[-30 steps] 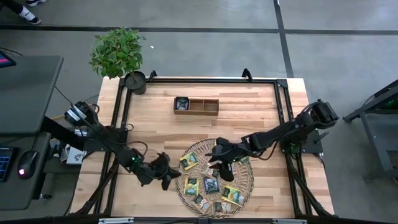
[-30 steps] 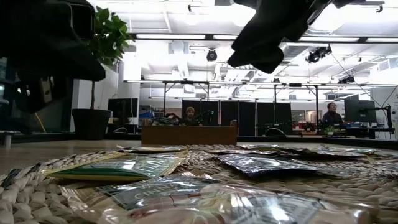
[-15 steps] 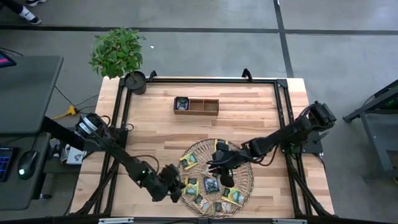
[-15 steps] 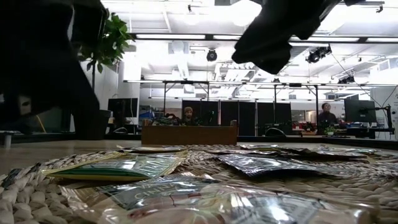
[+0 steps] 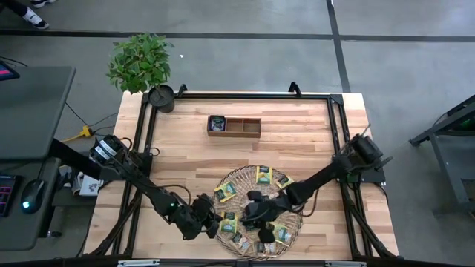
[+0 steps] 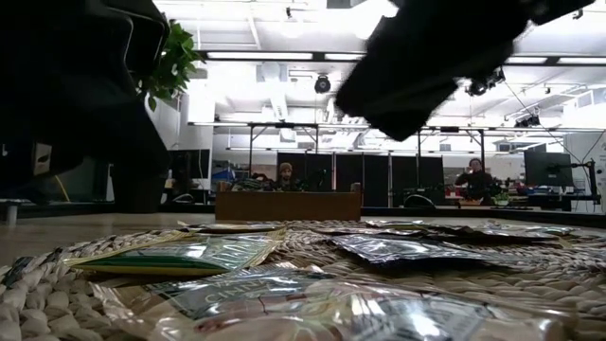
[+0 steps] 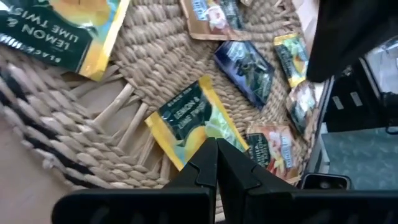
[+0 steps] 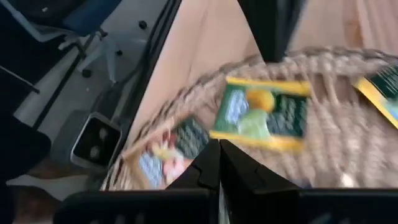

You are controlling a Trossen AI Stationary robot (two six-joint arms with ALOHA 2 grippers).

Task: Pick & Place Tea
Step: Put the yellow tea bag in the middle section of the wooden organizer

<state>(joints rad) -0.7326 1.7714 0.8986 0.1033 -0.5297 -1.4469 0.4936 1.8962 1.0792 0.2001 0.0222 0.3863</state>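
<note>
Both arms over woven tray (image 5: 295,220) of tea sachets (image 5: 226,190), near desk's front edge.
Left gripper (image 5: 211,225) at tray's left rim, jaws closed, empty. Right gripper (image 5: 252,213) mid-tray, jaws closed; can't tell if holding anything.

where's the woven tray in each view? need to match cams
High: woven tray at the table's front centre, under both grippers.
Low: its weave fills the foreground, sachets lying on it.
Left wrist: weave covers most of the picture.
Right wrist: its rim arcs across the middle.
Shared landmark: the yellow-green lemon sachet on the weave.
</note>
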